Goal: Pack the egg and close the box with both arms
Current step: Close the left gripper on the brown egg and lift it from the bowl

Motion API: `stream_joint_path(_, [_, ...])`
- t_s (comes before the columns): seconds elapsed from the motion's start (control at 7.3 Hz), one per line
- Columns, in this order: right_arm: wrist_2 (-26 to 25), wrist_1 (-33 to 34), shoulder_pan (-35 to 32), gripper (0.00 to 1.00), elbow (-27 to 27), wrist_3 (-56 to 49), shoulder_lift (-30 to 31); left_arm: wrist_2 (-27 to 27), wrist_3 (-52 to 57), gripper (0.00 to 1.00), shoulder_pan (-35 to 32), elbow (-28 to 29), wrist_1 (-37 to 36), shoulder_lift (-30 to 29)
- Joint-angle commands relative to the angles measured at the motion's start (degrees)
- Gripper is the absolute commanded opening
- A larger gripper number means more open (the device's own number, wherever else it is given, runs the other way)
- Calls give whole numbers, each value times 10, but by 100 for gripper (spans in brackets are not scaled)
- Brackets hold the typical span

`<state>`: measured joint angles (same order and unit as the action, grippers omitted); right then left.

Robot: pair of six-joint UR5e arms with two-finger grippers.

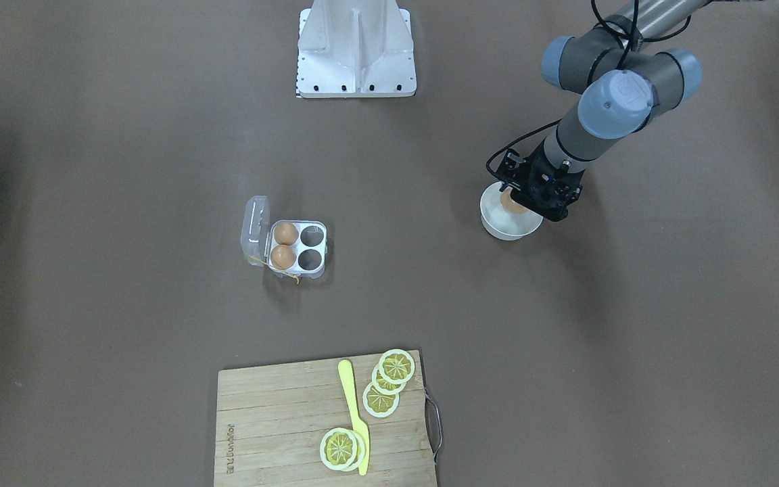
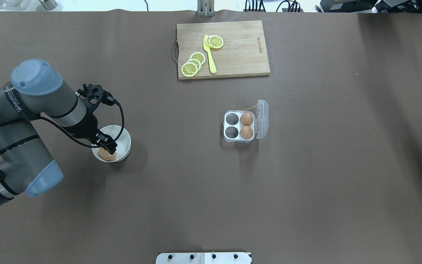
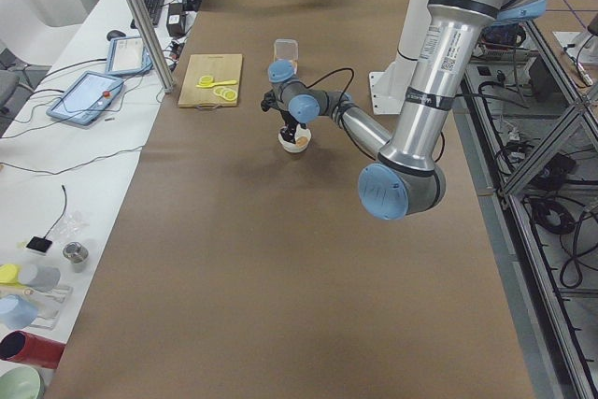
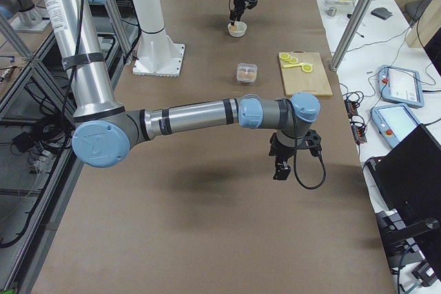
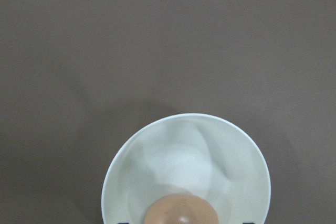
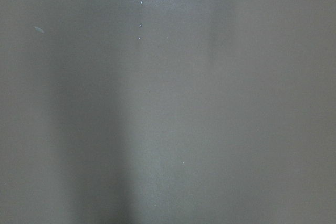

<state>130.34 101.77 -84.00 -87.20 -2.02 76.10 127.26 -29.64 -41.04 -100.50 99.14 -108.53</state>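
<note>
A light-brown egg (image 2: pixel 107 155) lies in a round white bowl (image 2: pixel 125 136) at the table's left; it also shows in the front view (image 1: pixel 512 203) and the left wrist view (image 5: pixel 181 211). My left gripper (image 2: pixel 107 146) is just above the bowl, open, with its fingers over either side of the egg. The clear box (image 2: pixel 239 126) stands mid-table with its lid (image 2: pixel 262 119) open; two brown eggs (image 2: pixel 247 118) fill the cells by the lid, and two cells are empty. My right gripper (image 4: pixel 282 164) hangs over bare table, seen only in the right side view; I cannot tell its state.
A wooden cutting board (image 2: pixel 240 49) with lemon slices (image 2: pixel 189 68) and a yellow knife (image 2: pixel 210 55) lies at the far edge. The white stand (image 1: pixel 356 51) is at the robot's side. The right wrist view shows only brown table.
</note>
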Motion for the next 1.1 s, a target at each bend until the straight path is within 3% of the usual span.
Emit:
stream_joint_path(0.0, [0, -1, 0, 100, 3, 0, -3, 0, 0, 74, 3, 13, 0, -3])
stream_joint_path(0.27, [0, -2, 0, 100, 3, 0, -3, 0, 0, 67, 6, 17, 0, -3])
stream_joint_path(0.96, [0, -2, 0, 100, 3, 0, -3, -15, -9, 67, 29, 18, 0, -4])
